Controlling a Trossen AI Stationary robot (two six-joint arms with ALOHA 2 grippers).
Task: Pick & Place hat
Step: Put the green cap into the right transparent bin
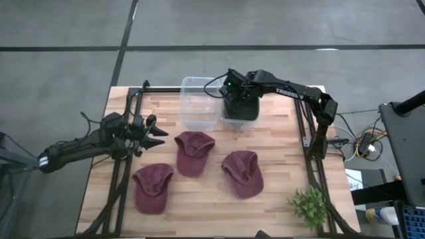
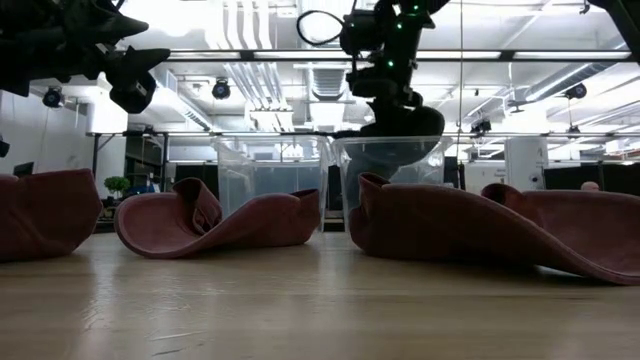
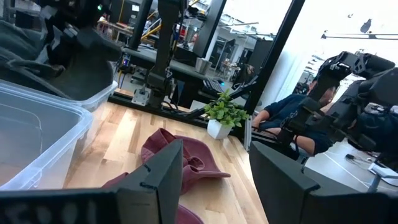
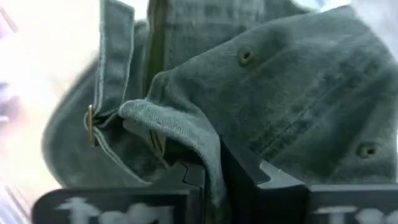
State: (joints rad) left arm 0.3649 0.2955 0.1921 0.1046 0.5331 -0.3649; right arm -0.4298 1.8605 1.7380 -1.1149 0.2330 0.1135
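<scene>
A dark grey-green hat [image 1: 242, 110] hangs at the rim of the right clear bin [image 2: 350, 170], held by my right gripper [image 1: 238, 98], which is shut on it from above. In the low view the hat [image 2: 402, 124] bulges over the bin's top. Three maroon hats [image 1: 193, 151] [image 1: 243, 172] [image 1: 152, 187] lie flat on the wooden table. My left gripper [image 1: 157, 135] is open and hovers over the table's left part, left of the middle maroon hat [image 3: 186, 158], touching nothing. My right gripper [image 4: 214, 168] pinches a raised fold [image 4: 186, 134] of the grey-green hat's cloth, next to its back strap and metal buckle [image 4: 91, 124]. The fingers come from above, pointing down. The crown [image 4: 298, 81] hangs below them, in the bin's mouth.
A second clear bin [image 1: 198, 103] stands just left of the first, at the table's far side. A small potted plant [image 1: 309, 204] sits at the near right corner. Black frame rails [image 1: 307, 133] run along both sides. A person [image 3: 292, 115] sits beyond the table.
</scene>
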